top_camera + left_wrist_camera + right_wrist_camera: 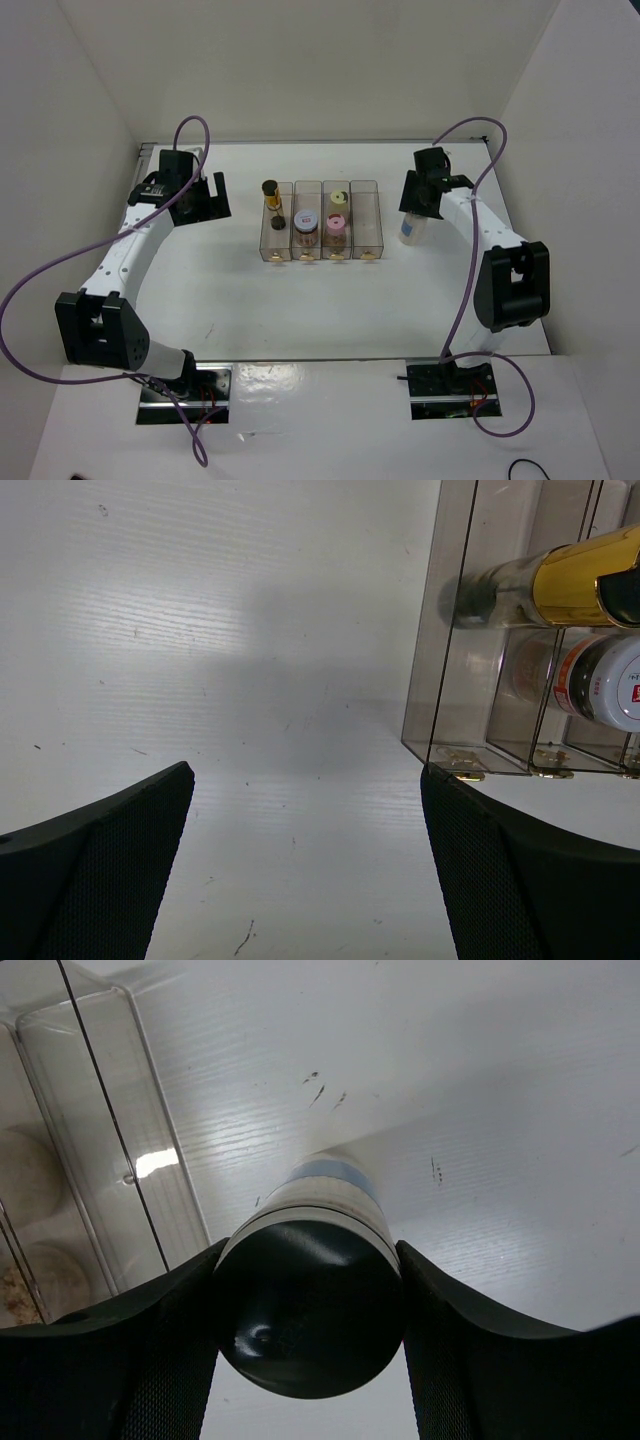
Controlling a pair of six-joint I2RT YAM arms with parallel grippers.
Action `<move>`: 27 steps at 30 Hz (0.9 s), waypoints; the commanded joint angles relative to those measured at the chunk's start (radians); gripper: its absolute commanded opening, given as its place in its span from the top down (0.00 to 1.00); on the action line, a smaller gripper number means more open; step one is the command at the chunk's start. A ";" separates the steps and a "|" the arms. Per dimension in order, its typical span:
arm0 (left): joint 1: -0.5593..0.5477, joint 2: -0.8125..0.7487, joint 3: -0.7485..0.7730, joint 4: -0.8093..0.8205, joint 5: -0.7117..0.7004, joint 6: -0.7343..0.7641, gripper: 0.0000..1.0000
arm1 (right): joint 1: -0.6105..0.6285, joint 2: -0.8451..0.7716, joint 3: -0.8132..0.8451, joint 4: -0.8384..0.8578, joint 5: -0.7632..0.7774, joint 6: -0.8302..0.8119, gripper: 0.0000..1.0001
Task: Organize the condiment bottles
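Observation:
The clear rack (363, 215) stands mid-table. The slim black-capped amber bottle (271, 196) is in its leftmost slot. The white-lidded brown jar (305, 226) is in the second slot. The cream jar with the dark-dotted lid (339, 199) and the pink jar (337, 229) share the third slot. The fourth slot is empty. My right gripper (414, 207) is shut on the black-lidded blue-labelled jar (411, 230), upright just right of the rack; its fingers (170, 1340) clamp the lid (310, 1310). My left gripper (205, 197) is open and empty left of the rack (450, 680), with the amber bottle (580, 585) ahead.
White walls enclose the table on the left, back and right. The rack's near edge carries small gold hinges (462, 765). The brown jar (605, 685) shows through the rack wall in the left wrist view. Purple cables loop off both arms.

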 commanded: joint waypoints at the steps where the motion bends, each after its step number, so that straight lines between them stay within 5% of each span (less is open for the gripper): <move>1: 0.004 0.010 -0.006 0.025 0.005 0.009 0.00 | -0.007 -0.063 0.105 -0.026 0.015 -0.003 0.61; 9: 0.004 0.010 -0.006 0.025 0.005 0.009 0.00 | 0.046 -0.111 0.258 -0.092 0.006 -0.031 0.61; 27: 0.004 0.000 -0.006 0.025 0.005 0.009 0.00 | 0.251 0.085 0.476 -0.140 0.018 -0.040 0.61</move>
